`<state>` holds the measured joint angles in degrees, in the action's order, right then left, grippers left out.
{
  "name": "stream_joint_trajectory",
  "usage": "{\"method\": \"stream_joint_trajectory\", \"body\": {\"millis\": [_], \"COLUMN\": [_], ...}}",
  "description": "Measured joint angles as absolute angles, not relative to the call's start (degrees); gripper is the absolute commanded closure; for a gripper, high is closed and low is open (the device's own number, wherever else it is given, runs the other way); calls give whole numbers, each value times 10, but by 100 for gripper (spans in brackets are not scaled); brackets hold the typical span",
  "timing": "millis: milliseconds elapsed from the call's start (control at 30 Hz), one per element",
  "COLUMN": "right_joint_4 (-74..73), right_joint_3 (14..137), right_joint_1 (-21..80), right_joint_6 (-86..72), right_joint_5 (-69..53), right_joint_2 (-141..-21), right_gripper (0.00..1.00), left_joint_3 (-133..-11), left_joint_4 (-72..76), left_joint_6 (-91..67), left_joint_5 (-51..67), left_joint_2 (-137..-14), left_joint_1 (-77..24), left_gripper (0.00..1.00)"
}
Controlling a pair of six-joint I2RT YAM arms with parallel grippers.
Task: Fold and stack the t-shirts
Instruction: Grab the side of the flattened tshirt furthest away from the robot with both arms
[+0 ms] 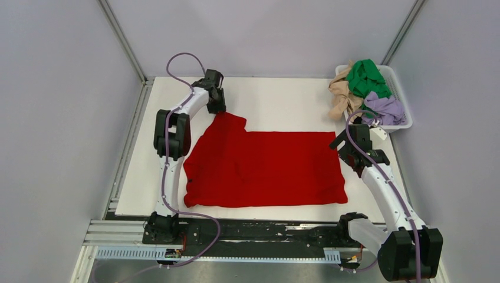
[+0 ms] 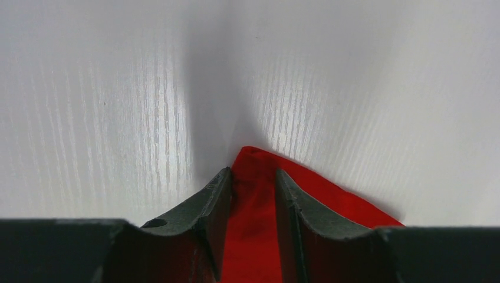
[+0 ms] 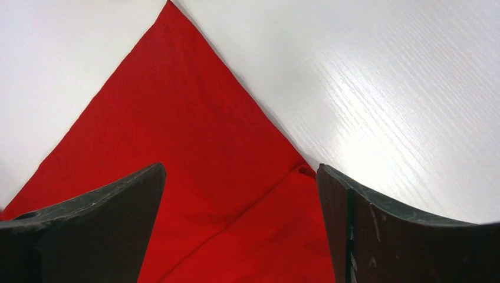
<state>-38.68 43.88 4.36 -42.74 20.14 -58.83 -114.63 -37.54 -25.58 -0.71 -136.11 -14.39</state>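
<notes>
The red t-shirt [image 1: 265, 168] lies spread flat on the white table [image 1: 283, 100]. My left gripper [image 1: 218, 109] is at the shirt's far left sleeve corner. In the left wrist view its jaws [image 2: 253, 174] stand close together with the red cloth [image 2: 330, 197] between them, not yet pinched. My right gripper [image 1: 344, 146] is at the shirt's far right corner. In the right wrist view it [image 3: 240, 168] is wide open just above the red cloth [image 3: 194, 147], holding nothing. The green [image 1: 365, 76], beige-tan [image 1: 341, 94] and lavender [image 1: 386, 109] t-shirts lie crumpled in the basket.
The white plastic basket [image 1: 399, 93] stands at the back right corner of the table, close behind my right arm. Grey walls close in the table on the left, back and right. A metal rail [image 1: 253, 233] runs along the near edge.
</notes>
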Motion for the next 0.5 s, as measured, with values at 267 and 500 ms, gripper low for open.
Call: {"method": "stream_joint_trajectory", "body": {"millis": [267, 500], "right_joint_4": [-383, -374], "right_joint_3": [439, 455], "right_joint_1": [44, 44], "right_joint_6": [-427, -423], "right_joint_5": [209, 209], "right_joint_2": [-602, -687], "right_gripper": [0, 0], "left_joint_3": [-1160, -1169], "left_joint_4": [-397, -405], "left_joint_6": [-226, -179], "left_joint_5": [-24, 34], "left_joint_2": [-1368, -1373], "left_joint_1": [-154, -155], "left_gripper": [99, 100]}}
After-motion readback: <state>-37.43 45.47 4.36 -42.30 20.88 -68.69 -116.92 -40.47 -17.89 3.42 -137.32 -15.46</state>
